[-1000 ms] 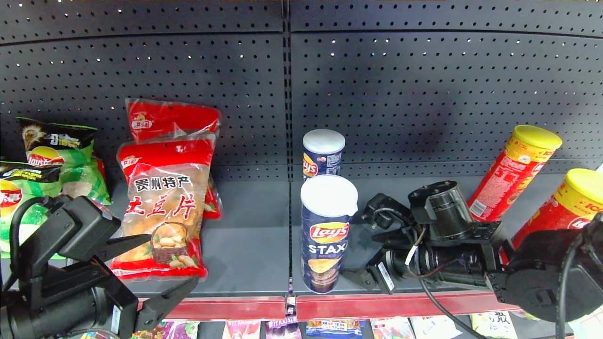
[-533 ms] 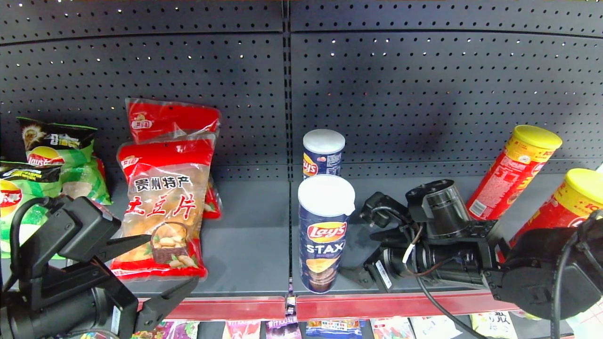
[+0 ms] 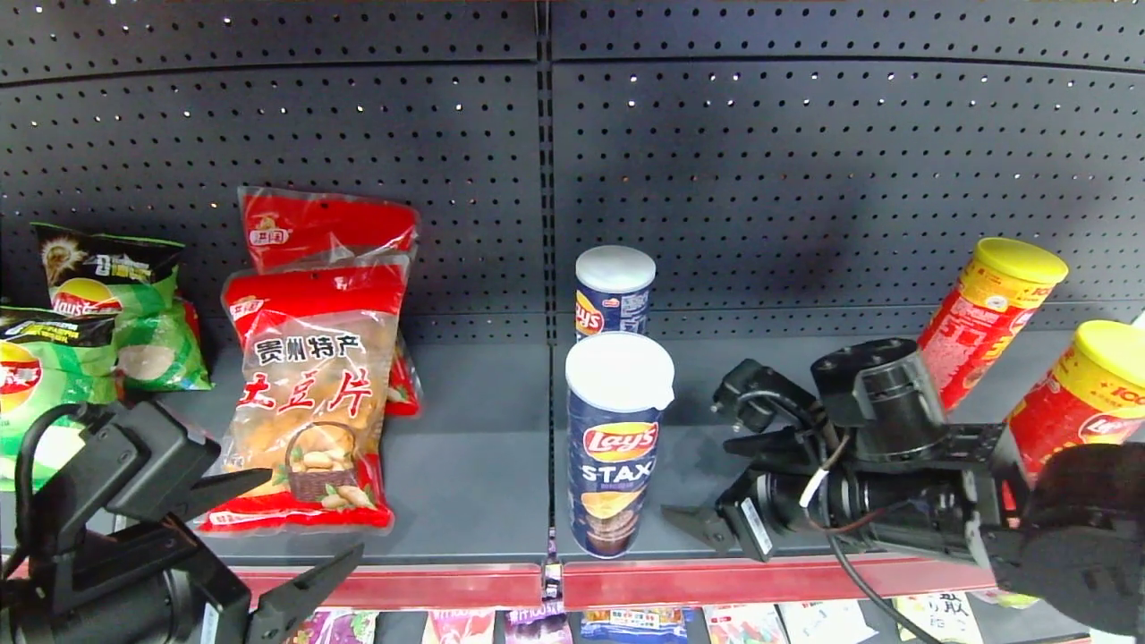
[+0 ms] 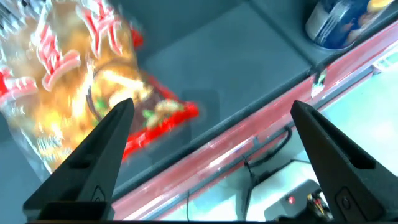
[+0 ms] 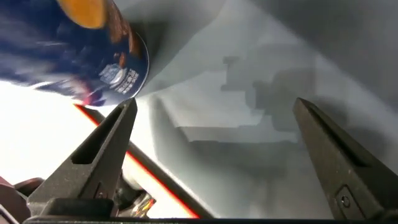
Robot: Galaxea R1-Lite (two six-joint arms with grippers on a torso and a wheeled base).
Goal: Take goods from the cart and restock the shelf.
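Holds the right claw [image 3: 696,478] spread and empty at 3 o'clock of the upright blue can [image 3: 617,447], not touching it, at the front edge of the shelf [image 3: 483,465]. Holds the left claw [image 3: 313,512] spread and empty at 6 o'clock of the red bag [image 3: 309,394].

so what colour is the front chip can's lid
White; the lid shows best in the head view.

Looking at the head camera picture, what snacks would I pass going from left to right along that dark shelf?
Green crisp bags → red-and-clear plastic snack bags → tall blue cardboard tubes with white lids → red tubes with yellow lids.
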